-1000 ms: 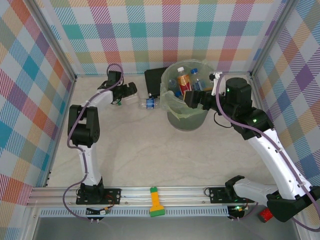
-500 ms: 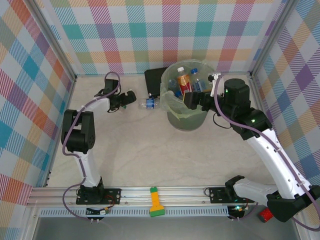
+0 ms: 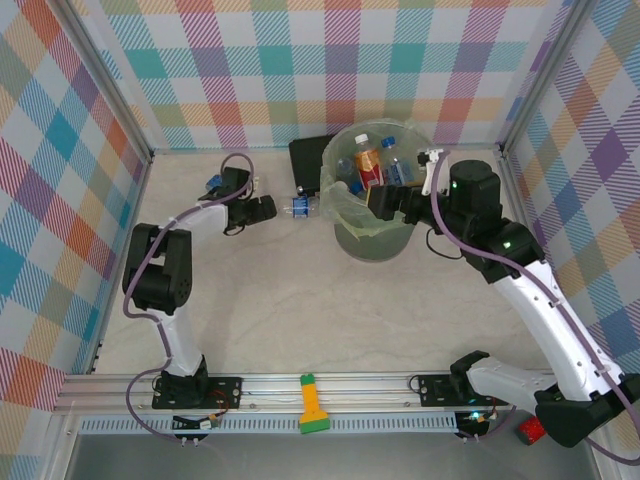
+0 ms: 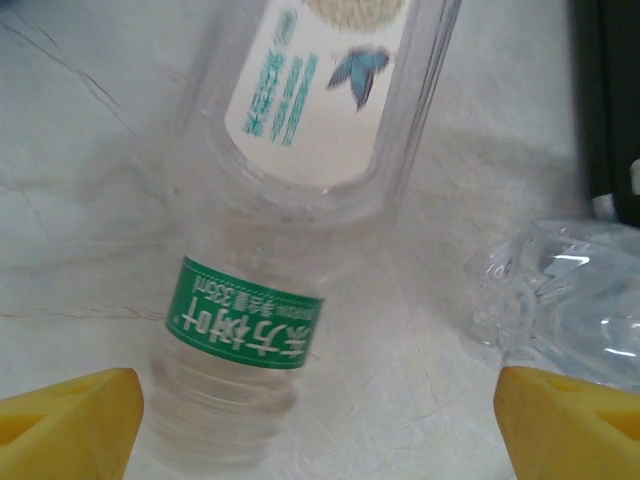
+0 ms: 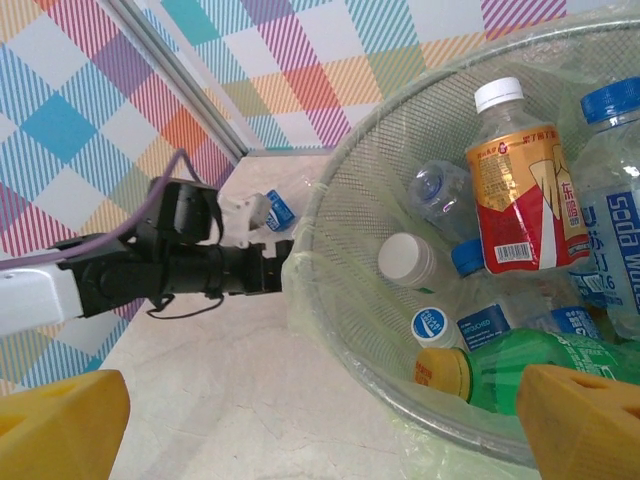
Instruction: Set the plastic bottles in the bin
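A clear plastic bottle (image 4: 290,200) with a green label band lies on the table between my left gripper's (image 4: 320,430) fingers, close to the left one; the jaws are open and apart from it. A crumpled clear bottle (image 4: 570,290) lies to its right, and from above it shows a blue label (image 3: 299,207) just past the left gripper (image 3: 266,208). The bin (image 3: 375,240) holds several bottles, among them a red-labelled one (image 5: 515,180) and a green one (image 5: 545,365). My right gripper (image 3: 385,200) hangs open over the bin's near rim (image 5: 330,250), nothing between its fingertips (image 5: 320,420).
A flat black object (image 3: 310,155) lies behind the loose bottles, beside the bin. A yellow and green tool (image 3: 313,405) rests on the front rail. Checked walls close in the table on three sides. My left arm (image 5: 150,270) stretches toward the bin.
My left gripper has swung toward me, onto the green-banded bottle, and its jaws have narrowed a little. The right arm has hardly moved.
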### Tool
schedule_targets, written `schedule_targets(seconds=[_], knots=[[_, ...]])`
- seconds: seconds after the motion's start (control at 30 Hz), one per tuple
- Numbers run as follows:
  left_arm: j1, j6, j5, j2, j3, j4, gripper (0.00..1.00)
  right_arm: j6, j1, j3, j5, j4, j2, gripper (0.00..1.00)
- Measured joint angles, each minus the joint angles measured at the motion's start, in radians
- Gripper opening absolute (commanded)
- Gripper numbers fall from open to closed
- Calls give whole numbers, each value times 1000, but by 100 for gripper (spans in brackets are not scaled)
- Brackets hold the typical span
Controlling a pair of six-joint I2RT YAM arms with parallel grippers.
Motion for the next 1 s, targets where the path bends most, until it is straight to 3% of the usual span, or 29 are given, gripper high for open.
schedule_targets(seconds=[0.17, 0.3, 0.47, 0.7, 1.0], knots=[[-6, 21, -22, 65, 6, -4, 75, 0, 0, 0, 0, 0, -8, 99], [-5, 23, -32, 72, 13, -6, 53, 0, 0, 0, 0, 0, -8, 99], [-5, 26, -32, 72, 13, -9, 41, 0, 0, -2, 0, 0, -8, 99], [-10, 23, -32, 40, 8, -24, 37, 3, 0, -4, 0, 0, -8, 99], [-30, 14, -40, -134, -35, -27, 35, 8, 0, -10, -6, 4, -8, 99]])
